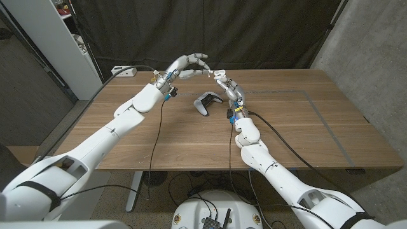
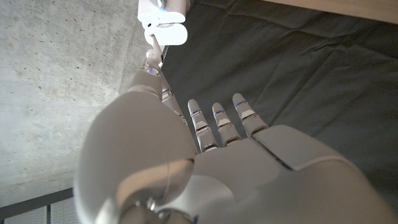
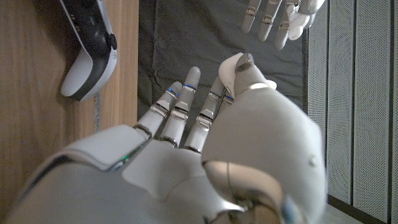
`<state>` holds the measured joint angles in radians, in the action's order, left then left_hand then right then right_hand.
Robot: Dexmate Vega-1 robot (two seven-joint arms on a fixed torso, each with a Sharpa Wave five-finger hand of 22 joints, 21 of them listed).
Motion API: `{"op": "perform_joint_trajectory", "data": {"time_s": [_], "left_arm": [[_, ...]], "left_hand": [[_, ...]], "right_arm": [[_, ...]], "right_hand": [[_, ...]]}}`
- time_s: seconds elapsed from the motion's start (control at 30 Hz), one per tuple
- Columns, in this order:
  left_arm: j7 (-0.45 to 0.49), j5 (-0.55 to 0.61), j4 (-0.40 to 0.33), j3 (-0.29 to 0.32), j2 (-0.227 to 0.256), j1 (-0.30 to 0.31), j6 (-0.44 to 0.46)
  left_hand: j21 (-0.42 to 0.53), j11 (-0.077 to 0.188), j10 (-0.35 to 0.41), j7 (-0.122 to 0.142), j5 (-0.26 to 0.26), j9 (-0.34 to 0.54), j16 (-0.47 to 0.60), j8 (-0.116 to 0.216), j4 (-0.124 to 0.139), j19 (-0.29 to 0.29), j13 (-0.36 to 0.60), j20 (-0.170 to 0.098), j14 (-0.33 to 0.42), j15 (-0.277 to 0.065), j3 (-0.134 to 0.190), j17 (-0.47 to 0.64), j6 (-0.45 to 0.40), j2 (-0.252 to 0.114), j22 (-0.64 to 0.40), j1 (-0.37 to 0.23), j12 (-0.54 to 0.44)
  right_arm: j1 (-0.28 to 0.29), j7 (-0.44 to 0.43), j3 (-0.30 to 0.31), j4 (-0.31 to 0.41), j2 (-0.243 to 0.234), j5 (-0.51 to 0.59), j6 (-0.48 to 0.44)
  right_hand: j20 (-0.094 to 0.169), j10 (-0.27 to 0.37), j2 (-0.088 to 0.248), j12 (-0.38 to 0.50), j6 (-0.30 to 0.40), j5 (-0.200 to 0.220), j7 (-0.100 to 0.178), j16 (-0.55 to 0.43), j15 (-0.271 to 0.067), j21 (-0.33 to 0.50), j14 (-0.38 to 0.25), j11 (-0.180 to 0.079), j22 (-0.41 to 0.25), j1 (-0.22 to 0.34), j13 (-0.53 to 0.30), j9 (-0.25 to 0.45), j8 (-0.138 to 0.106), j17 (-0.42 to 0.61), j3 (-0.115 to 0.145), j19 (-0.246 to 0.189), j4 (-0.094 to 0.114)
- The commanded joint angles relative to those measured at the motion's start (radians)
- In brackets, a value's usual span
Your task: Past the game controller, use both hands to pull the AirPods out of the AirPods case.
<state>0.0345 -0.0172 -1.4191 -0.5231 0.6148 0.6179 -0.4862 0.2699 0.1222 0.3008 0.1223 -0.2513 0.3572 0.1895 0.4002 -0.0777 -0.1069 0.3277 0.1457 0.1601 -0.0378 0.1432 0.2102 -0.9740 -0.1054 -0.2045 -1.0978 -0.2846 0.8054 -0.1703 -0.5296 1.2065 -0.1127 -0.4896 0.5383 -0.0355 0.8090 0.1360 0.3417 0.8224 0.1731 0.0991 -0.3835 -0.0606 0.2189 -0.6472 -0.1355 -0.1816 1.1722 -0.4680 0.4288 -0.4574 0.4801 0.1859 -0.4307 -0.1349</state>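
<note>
Beyond the game controller (image 1: 206, 104) on the wooden table (image 1: 305, 127), the right hand pinches the white AirPods case (image 2: 163, 20) aloft, the left hand's fingertips reaching to it; the right hand (image 1: 222, 80) should steady the case while an earbud is drawn straight out.

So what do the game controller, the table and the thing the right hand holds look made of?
Game controller: looks like moulded plastic, smooth white shell with black trim.
Table: wood or wood veneer, with brown lengthwise grain and a matte surface.
AirPods case, pinched by the right hand: probably glossy white plastic, smooth with a seam; too small to be sure.
</note>
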Motion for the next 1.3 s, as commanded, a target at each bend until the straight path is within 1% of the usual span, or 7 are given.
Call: {"op": "perform_joint_trajectory", "data": {"time_s": [0.03,0.17,0.23,0.53,0.8,1.0,1.3], "left_arm": [[-0.024,-0.085,-0.159,0.058,0.081,0.105,0.168],[-0.095,-0.148,-0.177,0.064,0.116,0.112,0.211],[-0.101,-0.159,-0.189,0.068,0.13,0.122,0.229],[-0.117,-0.211,-0.261,0.095,0.2,0.186,0.33],[-0.089,-0.244,-0.307,0.118,0.235,0.257,0.37],[-0.05,-0.242,-0.335,0.124,0.248,0.301,0.399],[-0.007,-0.228,-0.341,0.114,0.256,0.338,0.455]], "left_hand": [[-0.013,-0.003,-0.015,0.0,0.004,0.057,-0.007,0.006,-0.002,0.021,0.003,0.007,-0.03,-0.029,-0.005,-0.003,-0.015,0.001,0.005,-0.014,0.009],[-0.036,-0.022,-0.06,-0.006,0.01,0.055,-0.015,0.003,-0.006,0.058,-0.003,0.046,-0.09,-0.001,-0.009,-0.012,-0.019,-0.004,0.013,-0.02,0.032],[-0.042,-0.033,-0.071,-0.007,0.011,0.054,-0.016,0.002,-0.009,0.065,-0.004,0.05,-0.107,0.005,-0.01,-0.016,-0.02,-0.004,0.016,-0.024,0.037],[-0.06,-0.038,-0.095,-0.01,0.018,0.059,-0.016,0.004,-0.015,0.09,-0.013,0.052,-0.156,0.018,-0.015,-0.026,-0.027,-0.01,0.021,-0.032,0.048],[-0.065,-0.043,-0.104,-0.013,0.023,0.062,-0.013,0.003,-0.018,0.098,-0.018,0.05,-0.175,0.02,-0.017,-0.029,-0.025,-0.014,0.022,-0.036,0.053],[-0.069,-0.044,-0.11,-0.017,0.026,0.061,-0.014,0.002,-0.023,0.103,-0.024,0.023,-0.196,0.009,-0.02,-0.032,-0.031,-0.016,0.024,-0.042,0.055],[-0.075,-0.057,-0.157,-0.021,0.031,0.061,-0.021,0.002,-0.027,0.114,-0.038,0.014,-0.255,0.013,-0.024,-0.036,-0.039,-0.02,0.026,-0.048,0.073]], "right_arm": [[0.001,-0.008,0.007,0.001,-0.006,0.004,0.01],[0.002,-0.006,0.005,0.0,-0.006,0.005,0.014],[0.001,-0.004,0.004,0.001,-0.006,0.006,0.013],[-0.002,0.0,-0.003,0.001,-0.008,0.018,0.019],[0.0,0.017,-0.004,0.008,-0.013,0.015,0.03],[0.005,0.027,-0.001,0.027,-0.024,0.009,0.025],[0.011,0.038,0.002,0.055,-0.044,-0.003,0.0]], "right_hand": [[-0.007,0.001,0.006,0.003,0.095,0.008,0.025,0.001,-0.174,-0.002,-0.012,-0.007,-0.003,0.001,-0.004,0.032,-0.042,0.005,0.007,-0.005,-0.004],[-0.008,0.0,0.006,0.002,0.096,0.008,0.025,0.002,-0.173,-0.002,-0.012,-0.009,-0.003,0.0,-0.005,0.031,-0.042,0.006,0.007,-0.005,-0.004],[-0.007,0.0,0.006,0.002,0.095,0.008,0.026,0.002,-0.173,-0.002,-0.013,-0.008,-0.003,0.0,-0.004,0.031,-0.042,0.006,0.007,-0.005,-0.003],[-0.007,0.002,0.005,0.001,0.095,0.008,0.029,0.004,-0.173,-0.002,-0.013,-0.005,-0.003,0.0,-0.003,0.03,-0.042,0.009,0.007,-0.006,-0.004],[-0.006,0.003,0.005,0.001,0.095,0.007,0.03,0.006,-0.173,-0.001,-0.014,-0.005,-0.003,0.0,-0.003,0.028,-0.04,0.011,0.006,-0.007,-0.004],[-0.004,0.006,0.004,0.001,0.095,0.006,0.032,0.008,-0.174,-0.002,-0.014,-0.005,-0.003,0.001,-0.003,0.027,-0.04,0.012,0.007,-0.006,-0.005],[-0.006,0.006,0.004,0.001,0.094,0.006,0.034,0.01,-0.175,-0.002,-0.014,-0.005,-0.003,0.0,-0.004,0.028,-0.04,0.014,0.006,-0.005,-0.005]]}}
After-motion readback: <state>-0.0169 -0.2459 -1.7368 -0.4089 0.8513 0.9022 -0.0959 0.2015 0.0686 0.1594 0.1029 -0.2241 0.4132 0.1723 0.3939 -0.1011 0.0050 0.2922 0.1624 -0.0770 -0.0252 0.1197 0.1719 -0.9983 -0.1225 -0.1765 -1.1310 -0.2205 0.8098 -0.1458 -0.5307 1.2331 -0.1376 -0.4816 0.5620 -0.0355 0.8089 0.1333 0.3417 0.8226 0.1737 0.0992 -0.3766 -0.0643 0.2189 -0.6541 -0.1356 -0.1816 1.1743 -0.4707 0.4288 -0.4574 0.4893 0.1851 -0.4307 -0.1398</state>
